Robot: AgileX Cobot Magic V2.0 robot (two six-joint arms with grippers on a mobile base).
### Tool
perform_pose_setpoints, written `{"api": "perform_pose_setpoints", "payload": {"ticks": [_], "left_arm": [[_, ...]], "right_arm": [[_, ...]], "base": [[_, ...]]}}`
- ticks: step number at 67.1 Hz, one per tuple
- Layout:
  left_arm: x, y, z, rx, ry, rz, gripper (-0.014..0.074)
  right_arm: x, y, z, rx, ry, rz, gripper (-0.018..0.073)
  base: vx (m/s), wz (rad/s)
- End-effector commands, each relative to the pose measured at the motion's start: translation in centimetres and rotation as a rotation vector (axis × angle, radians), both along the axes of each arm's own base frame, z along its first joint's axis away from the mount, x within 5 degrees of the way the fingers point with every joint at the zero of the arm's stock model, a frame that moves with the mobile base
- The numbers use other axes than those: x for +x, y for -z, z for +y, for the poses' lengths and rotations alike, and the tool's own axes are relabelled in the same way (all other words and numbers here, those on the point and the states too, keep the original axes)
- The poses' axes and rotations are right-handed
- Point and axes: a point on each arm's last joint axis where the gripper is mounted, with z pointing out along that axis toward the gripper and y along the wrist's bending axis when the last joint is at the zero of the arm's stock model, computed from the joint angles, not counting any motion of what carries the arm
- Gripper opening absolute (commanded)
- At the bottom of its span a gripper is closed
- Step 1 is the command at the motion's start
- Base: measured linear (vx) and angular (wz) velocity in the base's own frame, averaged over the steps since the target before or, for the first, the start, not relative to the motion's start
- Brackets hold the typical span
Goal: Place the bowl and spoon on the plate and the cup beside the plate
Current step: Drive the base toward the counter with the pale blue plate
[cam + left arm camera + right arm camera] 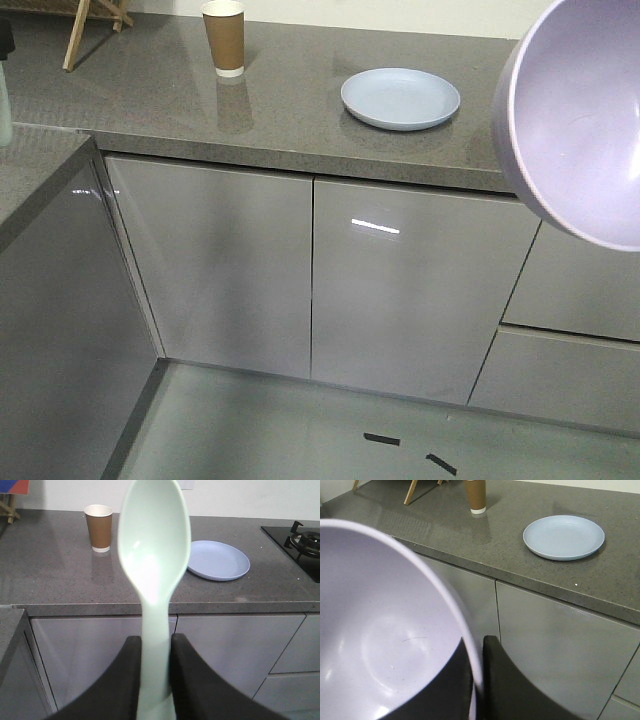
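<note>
2 pincers grip: left (pixel 155 652) smooth mint spoon (pixel 155 555), right (pixel 477 672) glossy bowl (pixel 380 630) rim.

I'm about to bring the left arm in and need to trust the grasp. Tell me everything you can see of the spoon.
The spoon is pale mint-green, smooth and glossy like plastic, with an oval scoop and a thick handle. It stands roughly upright in the left wrist view, scoop up and its hollow facing the camera. The left gripper is shut on the handle, one dark finger each side; the handle's end is out of view. It is held in the air in front of the countertop, touching nothing else.
</note>
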Motion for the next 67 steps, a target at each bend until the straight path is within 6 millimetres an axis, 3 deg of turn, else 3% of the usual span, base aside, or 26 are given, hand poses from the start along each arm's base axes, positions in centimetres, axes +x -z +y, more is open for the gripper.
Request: {"api": "perform_pose_setpoints", "payload": {"ticks": [1,67], "left_arm": [[-0.54,-1.75,-0.07,-0.04,-0.002,-0.104,-0.0008],[-0.54,-1.75,-0.07,-0.04,-0.002,-0.104,-0.0008]], "right_arm": [[-0.26,-1.52,0.11,0.031,0.012,-0.087,-0.0006],[-0.26,-1.52,0.11,0.031,0.012,-0.087,-0.0006]], "base": [[0.05,-0.01],[0.07,-0.07]]}}
